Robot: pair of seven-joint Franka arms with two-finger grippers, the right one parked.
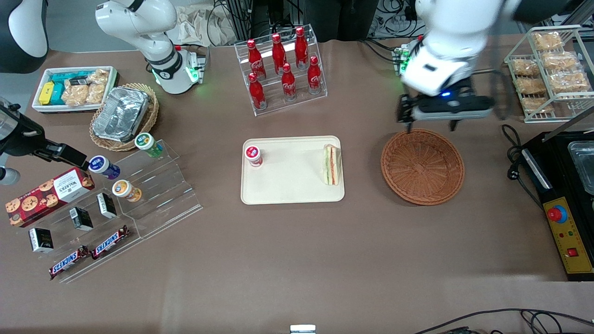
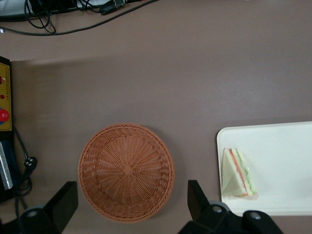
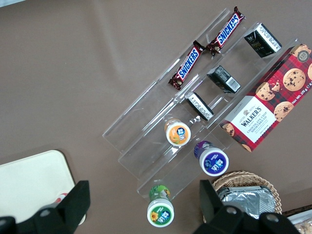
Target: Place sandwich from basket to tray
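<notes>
- Tray [image 1: 287,190]: cream, flat, low rim, mid-table and nearest of the task's things to the front camera. A red-capped jar [image 1: 253,155] stands on it at the parked arm's end.
- Sandwich [image 1: 332,164]: lies on the tray, on its side, right at the edge toward the working arm's end, inside the rim. The cut face with orange and green layers shows in the wrist view [image 2: 237,173]. By the look of it, the placing is done.
- Handling, as a judgement: light and soft. White bread will dent under a hard squeeze, and the layers may slide apart or spill filling if it is tipped. If it needs moving again, best taken across the two bread faces near the thick middle of the wedge, not at the thin point, with gentle closing force. Nothing slippery is apparent, and I cannot tell whether it is wrapped.
- Basket [image 1: 422,166]: reddish-brown wicker, just beside the tray toward the working arm's end, not touching it. Nothing lies in it, and the woven floor is bare in the wrist view [image 2: 126,170].
- Gripper [image 1: 430,124]: hangs above the basket's farther rim, well clear of the sandwich. Fingers are spread wide with nothing between them, and the basket shows through the gap [image 2: 131,187].
- Cola bottles [image 1: 283,69]: on a clear rack, farthest back and out of the way.
</notes>
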